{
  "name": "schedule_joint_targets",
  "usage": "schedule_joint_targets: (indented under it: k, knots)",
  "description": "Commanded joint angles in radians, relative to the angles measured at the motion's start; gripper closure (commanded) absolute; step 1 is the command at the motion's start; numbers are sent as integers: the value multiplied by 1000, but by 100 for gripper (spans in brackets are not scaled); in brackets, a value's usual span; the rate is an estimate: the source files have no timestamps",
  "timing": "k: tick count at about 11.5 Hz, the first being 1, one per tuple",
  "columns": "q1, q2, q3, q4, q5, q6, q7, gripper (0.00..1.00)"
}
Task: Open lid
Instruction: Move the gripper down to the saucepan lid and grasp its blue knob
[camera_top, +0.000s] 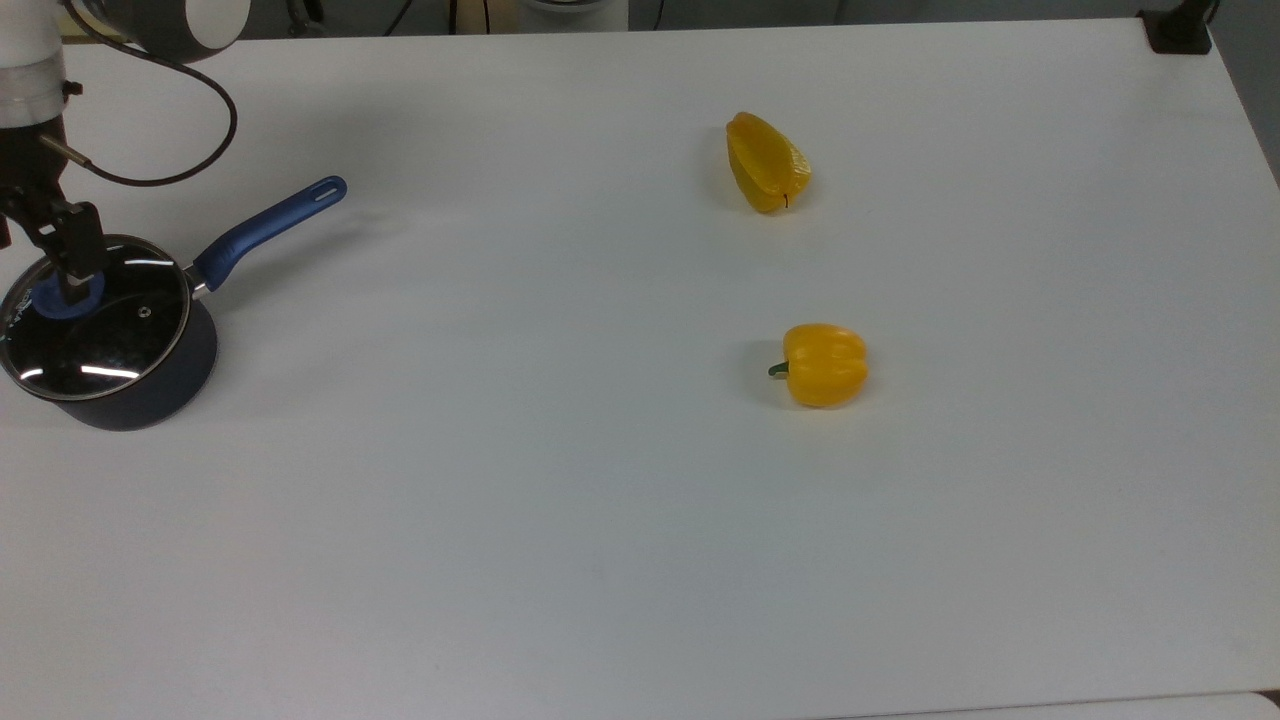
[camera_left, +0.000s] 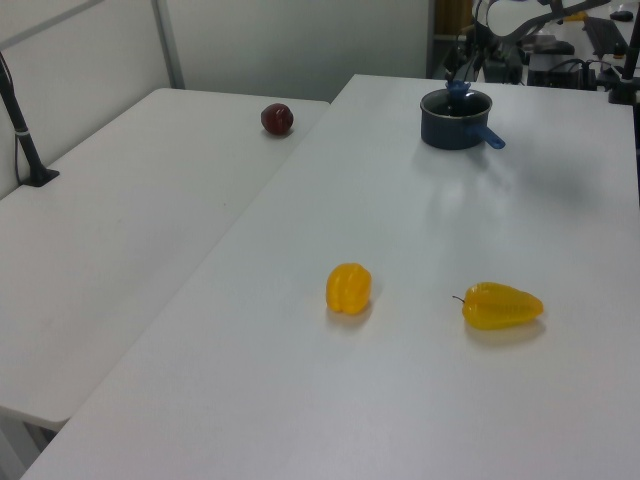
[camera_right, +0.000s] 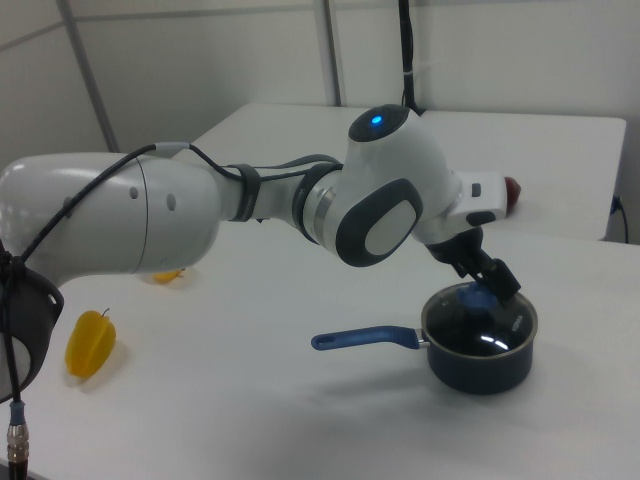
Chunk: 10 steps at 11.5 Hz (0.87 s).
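Lid (camera_top: 95, 330), a clear glass disc with a metal rim, is seen seated flat on the dark saucepan (camera_top: 150, 395) at the top view's left edge, its blue knob (camera_top: 68, 298) partly covered by the gripper (camera_top: 72, 290). The gripper is placed right at the knob, with 1 dark finger (camera_top: 75, 250) seen coming down onto it. Whether the fingers are already closed on the knob cannot be told, and no gap between lid and pan is visible.

The step in hand is judged to be the grasp of the knob, with the lift not yet begun. A firm pinch on the knob is called for next, then a straight rise so that the pan is not dragged by its blue handle (camera_top: 268, 228).

In the right view the arm's whole reach over the pan is shown, with the gripper (camera_right: 487, 285) angled down to the knob (camera_right: 478, 296). 2 yellow peppers (camera_top: 765, 162) (camera_top: 822, 364) are shown well apart from the pan in the top view. In the left view a dark red fruit (camera_left: 277, 119) is shown on the neighbouring table (camera_left: 110, 250).
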Motion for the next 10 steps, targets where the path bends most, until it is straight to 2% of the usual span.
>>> schedule_joint_targets:
  k: [1, 4, 9, 10]
  knots:
    - [33, 4, -1, 0, -20, 11, 23, 0]
    - [24, 6, 0, -16, -94, 11, 26, 0]
    - [24, 18, 0, -29, -90, 11, 32, 0]
    - [23, 16, 0, -29, -87, 11, 70, 0]
